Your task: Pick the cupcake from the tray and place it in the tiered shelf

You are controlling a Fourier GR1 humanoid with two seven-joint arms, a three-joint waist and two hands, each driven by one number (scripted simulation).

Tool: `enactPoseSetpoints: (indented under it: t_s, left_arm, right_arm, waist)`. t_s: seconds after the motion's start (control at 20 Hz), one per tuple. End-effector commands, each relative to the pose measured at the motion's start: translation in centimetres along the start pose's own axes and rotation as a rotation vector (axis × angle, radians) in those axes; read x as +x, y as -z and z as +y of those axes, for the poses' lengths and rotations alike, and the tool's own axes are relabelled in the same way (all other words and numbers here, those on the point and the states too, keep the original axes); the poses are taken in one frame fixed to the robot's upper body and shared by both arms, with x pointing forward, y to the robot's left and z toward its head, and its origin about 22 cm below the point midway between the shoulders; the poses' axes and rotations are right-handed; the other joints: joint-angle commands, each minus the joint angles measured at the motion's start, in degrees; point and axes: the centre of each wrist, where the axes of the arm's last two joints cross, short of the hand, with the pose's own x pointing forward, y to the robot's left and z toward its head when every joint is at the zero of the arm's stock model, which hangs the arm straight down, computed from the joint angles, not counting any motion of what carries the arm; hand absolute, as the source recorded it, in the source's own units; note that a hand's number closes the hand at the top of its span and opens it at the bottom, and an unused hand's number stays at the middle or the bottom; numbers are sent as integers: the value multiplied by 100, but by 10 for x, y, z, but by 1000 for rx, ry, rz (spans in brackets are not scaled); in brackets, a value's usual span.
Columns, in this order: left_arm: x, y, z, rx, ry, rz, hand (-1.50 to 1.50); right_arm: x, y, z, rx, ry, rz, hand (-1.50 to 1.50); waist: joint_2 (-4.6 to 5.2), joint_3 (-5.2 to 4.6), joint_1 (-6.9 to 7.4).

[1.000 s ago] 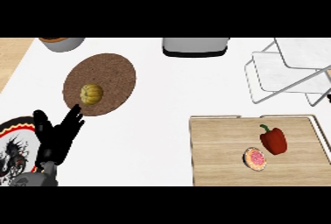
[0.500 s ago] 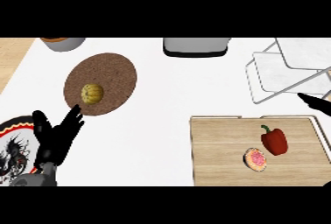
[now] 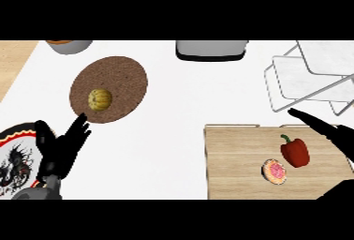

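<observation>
Tray [image 3: 235,140]: front right of counter, cupcake [image 3: 275,171] and pepper [image 3: 295,151] on it.
Tiered shelf [image 3: 311,75]: behind tray.
Round mat [image 3: 121,79]: left, behind plate [image 3: 15,154].

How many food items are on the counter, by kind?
Cupcake: 1
Red bell pepper: 1
Small yellow squash: 1
Total: 3

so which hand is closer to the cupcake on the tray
Right. The right hand hangs over the tray's far right corner, just beyond the red pepper from the cupcake. The left hand rests open across the counter by the patterned plate.
</observation>
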Motion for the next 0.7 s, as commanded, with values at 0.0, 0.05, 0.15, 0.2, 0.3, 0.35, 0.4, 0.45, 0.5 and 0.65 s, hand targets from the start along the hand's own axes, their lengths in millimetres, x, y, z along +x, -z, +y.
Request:
enactPoseSetpoints:
  t_s: [0.0, 0.05, 0.15, 0.2, 0.3, 0.35, 0.4, 0.45, 0.5, 0.65]
  left_arm:
    - [0, 5, -4, 2, 9, 1, 0]
    - [3, 1, -31, 2, 1, -2, 0]
    - [3, -3, 5, -3, 15, 1, 0]
    - [-11, 2, -10, -9, 1, 6, 0]
    - [-3, 4, -10, -4, -4, 8, 0]
    - [5, -8, -4, -5, 15, -15, 0]
    - [-8, -15, 4, 8, -9, 4, 0]
    - [13, 3, 3, 3, 12, -1, 0]
    - [5, 3, 8, 4, 4, 4, 0]
    - [-9, -4, -7, -1, -2, 6, 0]
  right_arm:
    - [2, 1, 9, 43, -64, 47, -150]
    - [-10, -4, 26, 31, -61, 48, -150]
    - [-2, 7, 4, 47, -84, 102, -150]
    - [-13, 8, 23, 13, -73, 105, -150]
    - [-10, -8, 26, -20, -76, 129, -150]
    - [4, -1, 32, -25, -87, 114, -150]
    - [-8, -4, 38, -32, -106, 118, -150]
    - [4, 3, 52, -36, -104, 118, -150]
    - [-6, 9, 45, -31, -114, 133, -150]
    - [2, -1, 49, -26, -100, 135, -150]
  waist:
    - [2, 2, -15]
    - [-4, 5, -36]
    - [3, 2, 7]
    - [3, 3, -15]
    - [-2, 3, -37]
    - [-3, 3, -6]
    - [-4, 4, -8]
    - [1, 3, -20]
    - [3, 3, -12]
    - [0, 3, -16]
